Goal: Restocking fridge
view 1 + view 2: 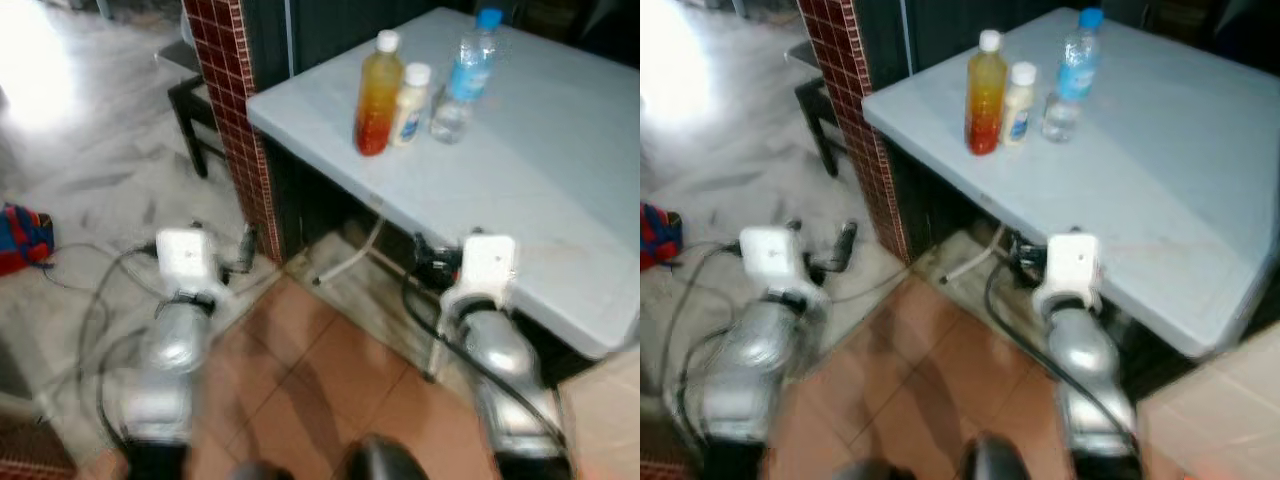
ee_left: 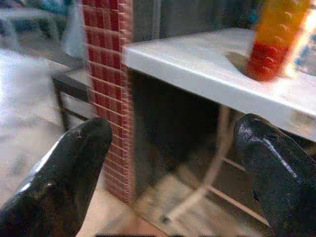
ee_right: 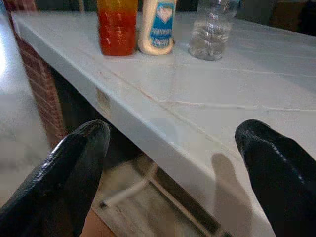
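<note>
Bottles [image 1: 410, 95] upright on white table [image 1: 560, 150]; both arms low, left pincer [image 2: 170, 163], right pincer [image 3: 173, 163] seemingly spread, empty.

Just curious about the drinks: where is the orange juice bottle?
The orange juice bottle stands on the white table near its left corner, touching the small white bottle on its right.

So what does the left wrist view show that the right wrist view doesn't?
Left wrist alone: the left gripper, fingers open, a dark stool beyond the red tile pillar. Right wrist alone: the right gripper, fingers open, the small white bottle and the water bottle. Both: the white table, the orange juice bottle, the pillar.
</note>
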Controlling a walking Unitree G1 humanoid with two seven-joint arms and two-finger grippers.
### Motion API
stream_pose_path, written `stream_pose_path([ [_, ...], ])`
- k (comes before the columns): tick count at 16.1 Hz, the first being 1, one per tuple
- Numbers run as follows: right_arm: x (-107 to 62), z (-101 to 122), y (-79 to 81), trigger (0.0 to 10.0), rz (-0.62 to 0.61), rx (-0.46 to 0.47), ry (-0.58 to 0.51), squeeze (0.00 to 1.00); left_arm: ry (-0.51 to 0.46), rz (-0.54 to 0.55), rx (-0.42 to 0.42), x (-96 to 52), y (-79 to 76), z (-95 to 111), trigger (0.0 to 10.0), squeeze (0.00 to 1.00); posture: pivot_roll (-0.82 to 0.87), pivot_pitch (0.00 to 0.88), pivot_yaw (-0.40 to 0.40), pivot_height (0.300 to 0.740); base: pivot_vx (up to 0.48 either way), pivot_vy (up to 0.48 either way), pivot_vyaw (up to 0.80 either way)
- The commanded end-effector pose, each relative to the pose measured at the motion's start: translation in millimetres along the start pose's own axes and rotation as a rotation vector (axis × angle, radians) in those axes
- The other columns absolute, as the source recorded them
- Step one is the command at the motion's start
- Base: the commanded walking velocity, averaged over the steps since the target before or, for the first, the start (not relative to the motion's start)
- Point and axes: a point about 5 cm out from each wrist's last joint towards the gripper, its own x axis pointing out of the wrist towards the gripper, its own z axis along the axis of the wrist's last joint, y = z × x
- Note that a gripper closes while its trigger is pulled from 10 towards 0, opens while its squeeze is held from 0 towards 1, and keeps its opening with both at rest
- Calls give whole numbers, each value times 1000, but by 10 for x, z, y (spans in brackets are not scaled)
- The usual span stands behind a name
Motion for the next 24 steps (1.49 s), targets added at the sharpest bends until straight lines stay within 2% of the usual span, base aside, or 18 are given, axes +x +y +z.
stream_pose_path([
  [1,17,82,38,10000,32,-9,-36,0,-2,2,24,7,59,11,10000,0,-51,38,-32,740,0,0,0],
  [3,43,94,75,10000,80,-63,-44,0,-12,-6,73,-13,25,32,10000,0,-23,35,-45,740,0,0,0],
  [4,58,82,90,10000,80,-54,-39,0,-18,26,103,-56,36,25,10000,0,-23,35,-45,740,0,0,0],
  [7,106,119,175,10000,59,-54,-54,0,-22,2,61,-181,26,-36,10000,0,-19,40,15,740,0,0,0],
  [9,87,178,136,10000,-2,-86,-103,0,2,21,53,-190,48,-48,10000,0,-30,41,34,740,0,0,0],
  [10,44,219,92,10000,-39,-74,-127,0,-10,55,137,-223,102,-16,10000,0,-47,33,49,740,0,0,0],
  [11,5,218,69,10000,-57,-54,-119,0,-10,71,183,-242,136,-9,10000,0,-56,30,61,740,0,0,0],
  [12,-48,192,78,10000,-20,16,-97,0,4,60,147,-237,140,-26,10000,0,-59,28,65,740,0,0,0],
  [15,-102,105,84,10000,-10,26,-76,0,1,24,121,-177,125,-17,10000,0,-65,30,67,740,0,0,0],
  [16,-35,198,82,10000,-7,3,-112,0,-13,1,75,-129,114,28,10000,0,-66,37,67,740,289,0,0],
  [17,19,223,68,10000,-26,-53,-103,0,-26,-16,51,-109,92,62,10000,0,-65,45,66,740,375,277,0],
  [18,59,242,68,10000,-38,-65,-111,0,-31,-14,57,-103,83,83,10000,0,-64,52,64,740,386,285,0],
  [19,84,268,60,10000,-47,-5,-118,0,-21,-8,53,-103,75,78,10000,0,-62,54,62,740,386,285,0],
  [21,120,306,53,10000,-50,33,-129,0,-14,-8,54,-133,53,40,10000,0,-58,59,59,740,364,313,0],
  [24,108,350,33,10000,-60,-15,-160,0,-13,-24,45,-147,20,45,10000,0,-52,59,55,740,361,315,0],
])
